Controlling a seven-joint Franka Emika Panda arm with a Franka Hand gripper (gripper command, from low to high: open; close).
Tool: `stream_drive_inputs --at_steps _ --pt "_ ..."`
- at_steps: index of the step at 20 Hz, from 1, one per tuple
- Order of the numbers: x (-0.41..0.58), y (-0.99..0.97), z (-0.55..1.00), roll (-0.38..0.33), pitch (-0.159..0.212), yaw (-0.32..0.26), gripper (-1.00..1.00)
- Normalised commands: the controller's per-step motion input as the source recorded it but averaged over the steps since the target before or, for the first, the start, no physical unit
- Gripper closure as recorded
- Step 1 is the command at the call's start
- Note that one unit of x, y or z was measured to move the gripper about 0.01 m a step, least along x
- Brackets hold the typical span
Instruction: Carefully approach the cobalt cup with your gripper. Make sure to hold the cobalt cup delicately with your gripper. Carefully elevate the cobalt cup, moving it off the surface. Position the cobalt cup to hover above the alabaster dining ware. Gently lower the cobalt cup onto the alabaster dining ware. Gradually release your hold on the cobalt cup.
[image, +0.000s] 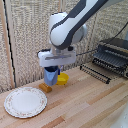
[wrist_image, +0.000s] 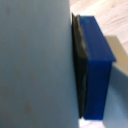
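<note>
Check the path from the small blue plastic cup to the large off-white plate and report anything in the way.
Nothing visible blocks it. The small blue plastic cup sits in the pincer; bare wooden table lies between it and the large off-white plate. A small brown block sits just below the cup, beside the route.

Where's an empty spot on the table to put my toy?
Bare wood fills the front, between the plate and the exterior view's right edge, below the black rack. It is crowded at the back, where the claw grips the blue cup beside a yellow dish and a small brown block.
</note>
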Motion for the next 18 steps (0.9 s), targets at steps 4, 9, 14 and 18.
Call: stream_drive_inputs --at_steps 4,9,14,18 --pt "0.573 0.72 0.00 -0.032 0.000 -0.063 1.00" --pt "0.694 0.61 -0.01 -0.031 0.011 -0.044 1.00" --pt "0.417 0.55 -0.11 -0.038 0.062 -0.005 1.00" --pt "0.192 0.38 -0.24 -0.035 0.024 0.000 1.00"
